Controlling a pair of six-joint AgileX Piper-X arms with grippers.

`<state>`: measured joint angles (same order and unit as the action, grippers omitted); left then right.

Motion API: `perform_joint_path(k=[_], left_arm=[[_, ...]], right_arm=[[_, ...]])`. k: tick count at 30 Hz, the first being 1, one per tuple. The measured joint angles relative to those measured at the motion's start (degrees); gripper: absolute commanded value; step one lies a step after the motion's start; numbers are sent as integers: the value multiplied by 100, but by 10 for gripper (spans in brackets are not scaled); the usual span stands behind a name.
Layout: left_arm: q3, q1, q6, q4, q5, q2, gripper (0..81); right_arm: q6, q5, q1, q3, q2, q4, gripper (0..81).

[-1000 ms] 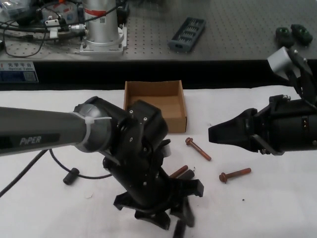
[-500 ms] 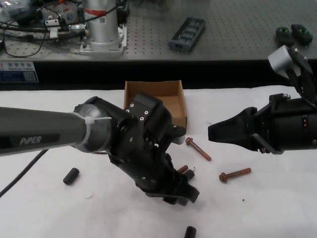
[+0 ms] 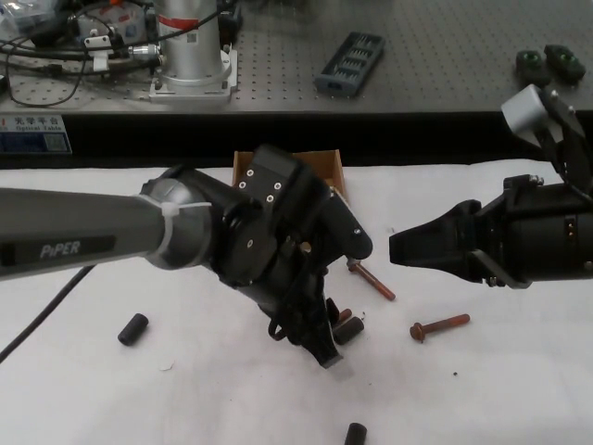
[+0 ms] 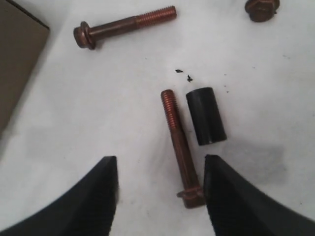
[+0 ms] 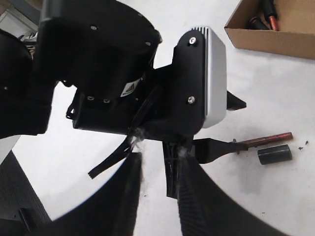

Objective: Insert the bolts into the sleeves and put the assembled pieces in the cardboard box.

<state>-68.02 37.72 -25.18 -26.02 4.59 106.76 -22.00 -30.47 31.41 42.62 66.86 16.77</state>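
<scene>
Left gripper (image 4: pixel 160 164), wide open and empty, straddles a flat bolt (image 4: pixel 179 147) whose threads point away from it.

The left wrist (image 3: pixel 269 241) is swung up and away from the bench's near edge toward the cardboard box (image 3: pixel 324 165), much of which is now covered by it. The left gripper (image 4: pixel 161 164), spread low over the front sleeve (image 3: pixel 355 433) a second ago, is brought across to the bolt (image 4: pixel 179 147) with the black sleeve (image 4: pixel 205 115) lying just beside it. Its fingers are parted on either side of the bolt's head. The front sleeve is left uncovered.
</scene>
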Motion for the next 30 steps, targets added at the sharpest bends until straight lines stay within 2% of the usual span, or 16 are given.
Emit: perform_joint_path(k=[12,17,25,30], left_arm=[[-488,-18,-333,-112,-90,585,385],[-663,-18,-333,-385,-90,781,276],[-737,-18,-333,-1027,-252,775,0],[-726,-18,-356,-1395,-680,645,6]], right_arm=[[0,0,0,0,0,0,208],[0,0,0,0,0,0,208],[0,0,0,0,0,0,208],[0,0,0,0,0,0,208]])
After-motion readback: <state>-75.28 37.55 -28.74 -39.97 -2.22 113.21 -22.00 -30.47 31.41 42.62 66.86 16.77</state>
